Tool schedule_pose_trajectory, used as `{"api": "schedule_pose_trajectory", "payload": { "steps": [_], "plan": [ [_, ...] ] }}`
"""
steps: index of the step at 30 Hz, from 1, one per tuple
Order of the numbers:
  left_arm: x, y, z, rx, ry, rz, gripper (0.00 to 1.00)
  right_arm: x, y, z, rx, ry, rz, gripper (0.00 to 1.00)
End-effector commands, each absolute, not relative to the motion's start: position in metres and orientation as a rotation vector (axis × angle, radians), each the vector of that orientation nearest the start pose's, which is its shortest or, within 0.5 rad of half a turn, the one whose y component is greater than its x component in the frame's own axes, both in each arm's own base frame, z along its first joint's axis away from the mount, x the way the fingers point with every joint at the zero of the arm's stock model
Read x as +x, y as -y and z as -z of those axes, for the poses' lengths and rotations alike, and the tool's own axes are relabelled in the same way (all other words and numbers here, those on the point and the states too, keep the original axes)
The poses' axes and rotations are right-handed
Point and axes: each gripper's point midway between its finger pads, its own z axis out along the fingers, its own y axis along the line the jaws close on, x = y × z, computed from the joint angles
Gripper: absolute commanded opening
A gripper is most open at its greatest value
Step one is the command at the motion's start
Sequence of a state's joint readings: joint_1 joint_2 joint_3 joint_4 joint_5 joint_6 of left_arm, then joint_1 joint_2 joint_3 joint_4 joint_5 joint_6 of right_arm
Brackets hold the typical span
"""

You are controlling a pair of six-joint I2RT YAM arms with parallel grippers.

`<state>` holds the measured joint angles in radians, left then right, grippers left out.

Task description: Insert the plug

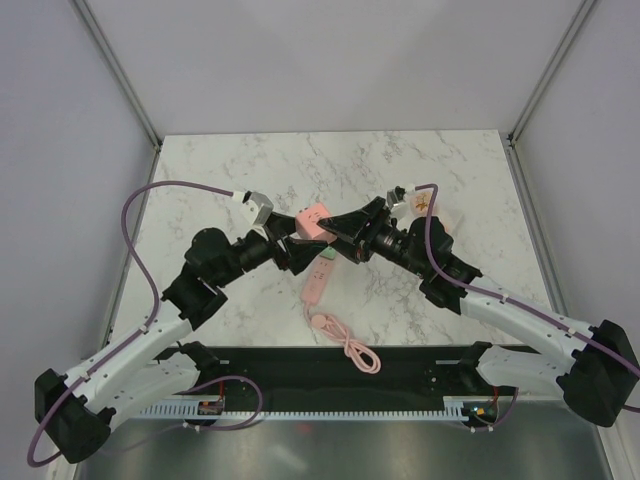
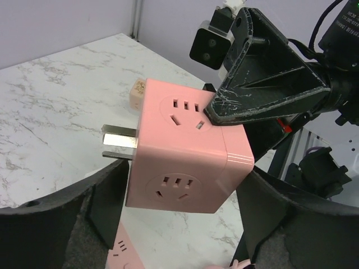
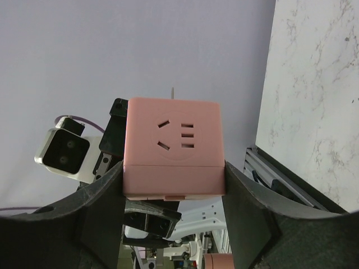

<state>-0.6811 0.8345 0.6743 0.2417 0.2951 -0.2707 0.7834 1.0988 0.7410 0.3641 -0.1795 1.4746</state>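
A pink cube adapter [image 1: 312, 222] hangs above the table between both arms. Its metal prongs [image 2: 119, 143] stick out to the left in the left wrist view. My right gripper [image 3: 174, 168] is shut on the cube [image 3: 173, 148], one finger pressed on each side. One of its black fingers [image 2: 263, 84] lies across the cube's upper right corner. My left gripper [image 2: 185, 174] is open and straddles the cube [image 2: 185, 162] from the left, fingers close to its sides. A pink power strip [image 1: 318, 280] lies on the marble under the cube, and its end [image 2: 126, 252] shows below my left fingers.
The strip's pink cable [image 1: 345, 345] curls toward the near edge by the black base rail [image 1: 400, 365]. Grey walls stand on three sides of the marble table [image 1: 200, 180]. The two arms' wrists nearly meet at the table's middle.
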Motion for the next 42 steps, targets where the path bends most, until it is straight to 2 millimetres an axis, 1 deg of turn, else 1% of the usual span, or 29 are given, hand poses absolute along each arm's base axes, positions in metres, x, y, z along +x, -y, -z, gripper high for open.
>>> {"api": "schedule_pose_trajectory", "payload": {
  "steps": [1, 4, 5, 6, 7, 8, 9, 10, 11, 12, 14, 16, 19, 20, 21, 22, 23, 25, 28, 29, 30, 31, 32, 33, 35, 36, 38, 39, 42],
  "plan": [
    [0.219, 0.262, -0.342, 0.605, -1.341, 0.971, 0.81, 0.211, -0.326, -0.350, 0.401, -1.768, -1.942, 0.00],
    [0.216, 0.265, -0.344, 0.629, -1.332, 0.989, 0.53, 0.209, -0.328, -0.350, 0.380, -1.770, -1.957, 0.00],
    [0.215, 0.266, -0.345, 0.631, -1.332, 0.996, 0.32, 0.209, -0.329, -0.350, 0.378, -1.772, -1.963, 0.01],
    [0.214, 0.268, -0.343, 0.641, -1.336, 1.007, 0.24, 0.208, -0.329, -0.353, 0.362, -1.754, -1.971, 0.06],
    [0.210, 0.271, -0.347, 0.651, -1.330, 1.036, 0.16, 0.208, -0.329, -0.356, 0.340, -1.745, -1.969, 0.16],
    [0.209, 0.272, -0.346, 0.653, -1.337, 1.051, 0.02, 0.205, -0.332, -0.358, 0.304, -1.752, -1.968, 0.22],
    [0.207, 0.273, -0.347, 0.655, -1.337, 1.067, 0.02, 0.206, -0.334, -0.349, 0.256, -1.792, -1.908, 0.28],
    [0.203, 0.275, -0.349, 0.670, -1.333, 1.089, 0.02, 0.206, -0.335, -0.358, 0.218, -1.789, -1.888, 0.41],
    [0.201, 0.276, -0.350, 0.661, -1.341, 1.112, 0.02, 0.205, -0.337, -0.356, 0.181, -1.805, -1.860, 0.42],
    [0.198, 0.276, -0.351, 0.667, -1.340, 1.126, 0.02, 0.205, -0.336, -0.351, 0.150, -1.831, -1.817, 0.40],
    [0.199, 0.275, -0.351, 0.644, -1.357, 1.135, 0.02, 0.204, -0.334, -0.353, 0.140, -1.823, -1.808, 0.42],
    [0.202, 0.272, -0.349, 0.613, -1.396, 1.127, 0.02, 0.204, -0.329, -0.352, 0.122, -1.811, -1.778, 0.58],
    [0.199, 0.271, -0.347, 0.594, -1.445, 1.150, 0.02, 0.205, -0.322, -0.346, 0.067, -1.822, -1.678, 0.73],
    [0.197, 0.272, -0.349, 0.595, -1.455, 1.159, 0.02, 0.205, -0.316, -0.344, 0.056, -1.835, -1.638, 0.75],
    [0.196, 0.271, -0.348, 0.595, -1.466, 1.163, 0.02, 0.207, -0.312, -0.342, 0.048, -1.839, -1.598, 0.81],
    [0.195, 0.271, -0.344, 0.592, -1.500, 1.172, 0.02, 0.207, -0.307, -0.347, 0.031, -1.830, -1.568, 0.83],
    [0.194, 0.272, -0.343, 0.596, -1.516, 1.177, 0.02, 0.208, -0.300, -0.340, -0.011, -1.845, -1.489, 0.84],
    [0.189, 0.273, -0.343, 0.609, -1.542, 1.204, 0.02, 0.211, -0.288, -0.346, -0.027, -1.825, -1.410, 0.86],
    [0.183, 0.273, -0.346, 0.607, -1.555, 1.237, 0.02, 0.211, -0.274, -0.346, -0.102, -1.823, -1.287, 0.90],
    [0.183, 0.274, -0.341, 0.608, -1.583, 1.241, 0.02, 0.208, -0.269, -0.344, -0.203, -1.809, -1.218, 0.91],
    [0.181, 0.274, -0.347, 0.614, -1.581, 1.253, 0.02, 0.205, -0.265, -0.357, -0.260, -1.772, -1.190, 0.91],
    [0.180, 0.274, -0.341, 0.615, -1.626, 1.257, 0.02, 0.199, -0.262, -0.363, -0.335, -1.743, -1.163, 0.91],
    [0.179, 0.273, -0.329, 0.609, -1.706, 1.256, 0.02, 0.197, -0.257, -0.358, -0.402, -1.747, -1.100, 0.91],
    [0.180, 0.276, -0.331, 0.615, -1.737, 1.265, 0.02, 0.198, -0.251, -0.368, -0.510, -1.682, -1.005, 0.91],
    [0.180, 0.277, -0.320, 0.604, -1.831, 1.292, 0.02, 0.198, -0.240, -0.367, -0.614, -1.649, -0.882, 0.90],
    [0.177, 0.280, -0.319, 0.617, -1.857, 1.335, 0.02, 0.200, -0.235, -0.374, -0.711, -1.584, -0.793, 0.89],
    [0.175, 0.280, -0.317, 0.576, -1.906, 1.405, 0.02, 0.197, -0.231, -0.367, -0.818, -1.575, -0.714, 0.89],
    [0.176, 0.279, -0.317, 0.558, -1.921, 1.424, 0.02, 0.198, -0.228, -0.370, -0.891, -1.534, -0.651, 0.89],
    [0.177, 0.277, -0.315, 0.505, -1.971, 1.483, 0.02, 0.191, -0.233, -0.359, -1.028, -1.518, -0.609, 0.90]
  ]
}}
